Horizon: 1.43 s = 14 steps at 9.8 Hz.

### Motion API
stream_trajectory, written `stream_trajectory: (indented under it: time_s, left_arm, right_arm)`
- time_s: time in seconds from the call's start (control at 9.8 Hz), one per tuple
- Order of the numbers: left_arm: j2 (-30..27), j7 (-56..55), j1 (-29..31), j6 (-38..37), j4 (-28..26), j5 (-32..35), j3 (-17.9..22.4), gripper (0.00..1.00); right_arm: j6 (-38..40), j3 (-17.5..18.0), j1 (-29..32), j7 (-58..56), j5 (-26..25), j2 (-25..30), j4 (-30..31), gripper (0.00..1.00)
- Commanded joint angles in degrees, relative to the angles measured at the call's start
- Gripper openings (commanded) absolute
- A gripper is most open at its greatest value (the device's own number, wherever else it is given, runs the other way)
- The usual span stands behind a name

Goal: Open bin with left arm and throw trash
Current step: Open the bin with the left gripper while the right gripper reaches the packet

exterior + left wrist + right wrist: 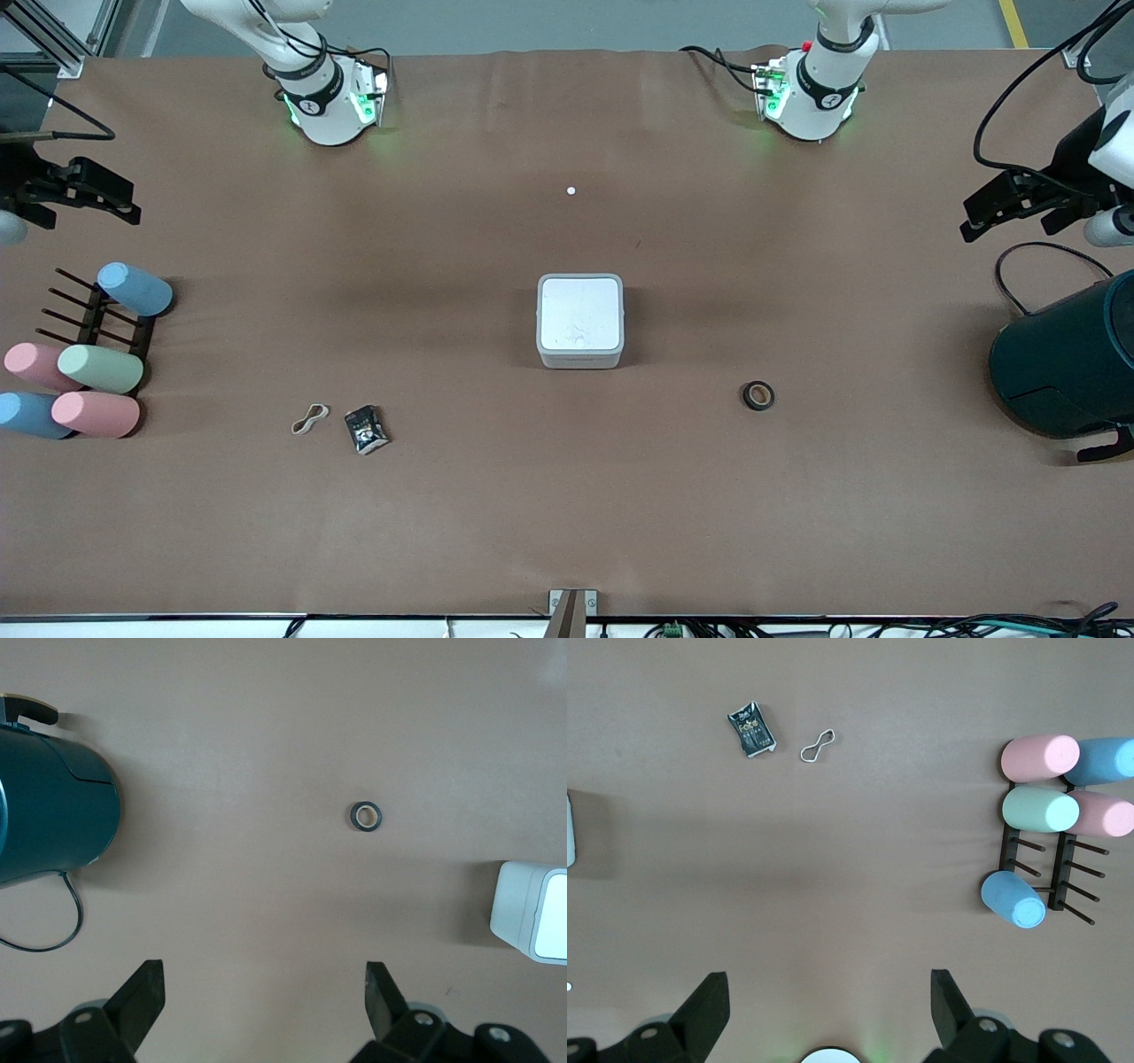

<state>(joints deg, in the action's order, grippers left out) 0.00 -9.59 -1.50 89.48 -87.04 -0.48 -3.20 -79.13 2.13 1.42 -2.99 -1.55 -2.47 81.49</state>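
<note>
Jaws apart, bin (pixel 580 319) lid flat, shut.

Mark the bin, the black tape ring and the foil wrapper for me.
bin (pixel 580 313): front view, middle of its shut white lid.
black tape ring (pixel 365 816): left wrist view, on the ring's band.
foil wrapper (pixel 751 728): right wrist view, middle of the crumpled black face.

bare table (pixel 567 496) around bin (pixel 580 320), 3 trash items scattered

Pastel cylinders (pixel 89 372) on a dark rack (pixel 97 323) (one blue, tilted); a teal container (pixel 1067 363).
</note>
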Motion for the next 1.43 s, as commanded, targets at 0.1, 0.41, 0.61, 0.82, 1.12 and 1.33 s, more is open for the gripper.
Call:
stream_trajectory:
  time_s: [0.1,0.41,0.61,0.82,1.12,1.33]
  left_arm:
    - [1.06,0.37,-0.52,-1.5,1.43,0.57,-0.4,1.0]
    - [5.59,2.2,-2.27,-5.63,0.9,-4.49,-7.3,0.69]
    - [15.24,0.63,-7.79,3.35,1.78,-4.44,-12.77,0.26]
    - [25.0,-2.59,-16.48,17.24,2.57,-1.47,-12.7,0.04]
    - [33.47,-15.34,-24.15,30.98,2.92,2.77,-12.79,0.0]
    - [35.94,-18.17,-28.02,37.93,3.01,3.99,-12.0,0.0]
  right_arm:
    - [-0.59,0.51,0.16,-0.61,0.15,0.1,0.42,1.0]
    - [-8.2,0.95,-4.04,-0.61,0.85,-7.6,0.34,1.0]
    - [-17.24,0.86,-8.34,-0.61,2.87,-14.89,0.34,1.0]
    - [-26.82,0.86,-11.77,-0.52,3.22,-22.98,0.25,1.0]
    - [-37.56,1.47,-12.58,-0.7,3.22,-33.54,0.25,1.0]
    - [-41.27,1.48,-12.49,-5.32,3.22,-37.15,0.69,1.0]
